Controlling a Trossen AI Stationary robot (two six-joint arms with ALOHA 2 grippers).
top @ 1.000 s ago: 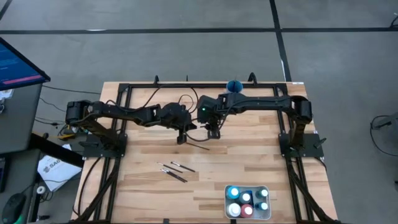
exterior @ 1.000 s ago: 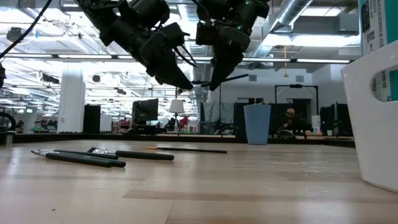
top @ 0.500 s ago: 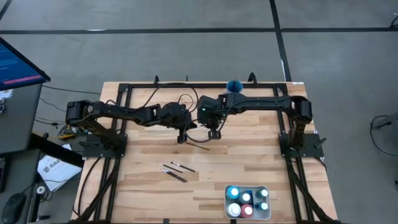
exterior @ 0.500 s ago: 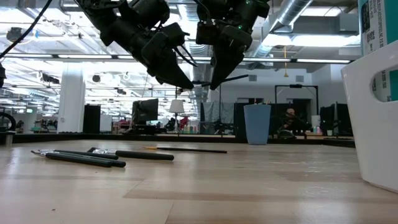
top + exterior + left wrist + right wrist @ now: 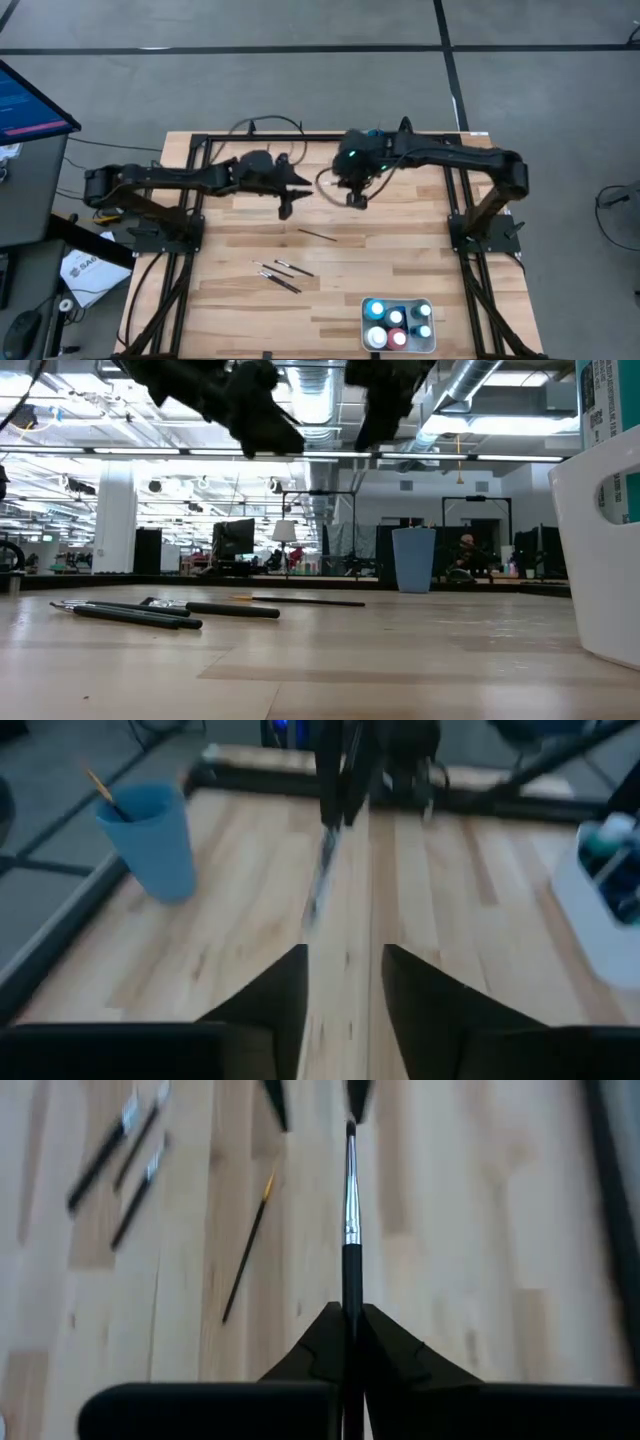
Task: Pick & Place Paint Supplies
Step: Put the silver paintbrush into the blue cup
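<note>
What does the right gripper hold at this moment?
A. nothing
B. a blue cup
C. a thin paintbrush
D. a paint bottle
C: in the right wrist view the right gripper is closed on a thin paintbrush that sticks out straight ahead between its fingers.

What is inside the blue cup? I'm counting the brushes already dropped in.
One thin stick, likely a brush handle, pokes above the blue cup's rim in the left wrist view. The cup's wall hides anything lower.

— What moved?
— The right gripper (image 5: pixel 357 199) closed on a paintbrush (image 5: pixel 350 1230) and drew toward the blue cup (image 5: pixel 150 840); the left gripper (image 5: pixel 285 208) let go, parted, and rose
</note>
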